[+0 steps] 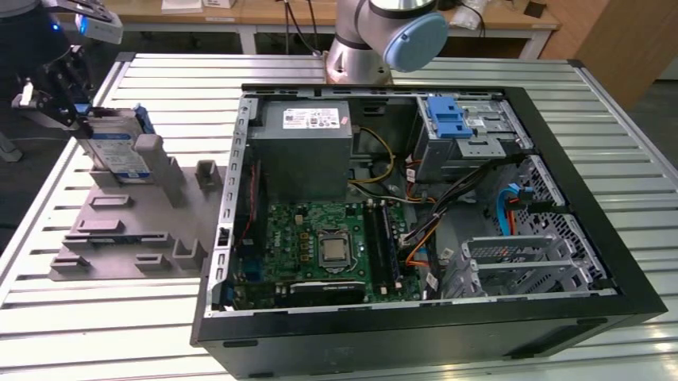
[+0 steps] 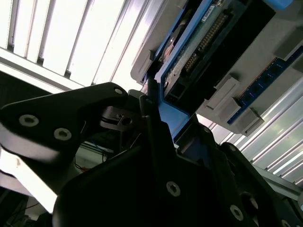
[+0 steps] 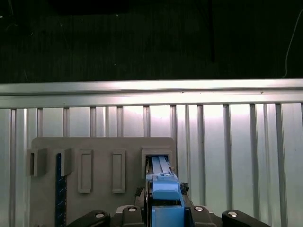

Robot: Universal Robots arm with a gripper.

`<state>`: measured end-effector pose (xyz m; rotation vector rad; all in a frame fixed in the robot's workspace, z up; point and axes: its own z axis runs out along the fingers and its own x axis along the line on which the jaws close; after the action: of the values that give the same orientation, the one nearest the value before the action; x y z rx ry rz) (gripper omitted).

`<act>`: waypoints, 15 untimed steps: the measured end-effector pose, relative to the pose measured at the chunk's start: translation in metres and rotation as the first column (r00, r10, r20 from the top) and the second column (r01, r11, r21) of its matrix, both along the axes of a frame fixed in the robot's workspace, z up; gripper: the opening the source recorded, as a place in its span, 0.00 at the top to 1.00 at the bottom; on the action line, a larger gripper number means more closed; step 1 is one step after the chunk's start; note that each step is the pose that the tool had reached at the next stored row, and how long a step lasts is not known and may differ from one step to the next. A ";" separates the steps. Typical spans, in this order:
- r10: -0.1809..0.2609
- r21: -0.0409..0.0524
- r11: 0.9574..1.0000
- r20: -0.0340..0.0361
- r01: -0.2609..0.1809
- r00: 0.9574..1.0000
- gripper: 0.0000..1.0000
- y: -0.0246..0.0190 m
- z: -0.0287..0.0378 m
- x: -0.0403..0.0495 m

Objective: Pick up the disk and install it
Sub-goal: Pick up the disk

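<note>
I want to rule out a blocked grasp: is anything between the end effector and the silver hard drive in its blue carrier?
Nothing visible stands between them. The end effector is closed on the flat silver disk in its blue plastic carrier, which stands upright in a slot of the grey fixture plate.

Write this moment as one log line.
gripper: shut on disk | disk: upright in grey stand | case: open, disk not installed
</note>
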<state>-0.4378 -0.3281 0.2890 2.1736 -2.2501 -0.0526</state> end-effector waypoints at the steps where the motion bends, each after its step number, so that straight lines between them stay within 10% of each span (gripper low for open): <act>1: 0.000 -0.005 1.000 0.000 0.000 1.000 0.64 -0.0003 -0.0001 0.0000; 15: 0.004 -0.013 1.000 0.000 -0.004 1.000 0.56 -0.0009 0.0001 0.0000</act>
<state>-0.4378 -0.3289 0.2891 2.1715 -2.2397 -0.0379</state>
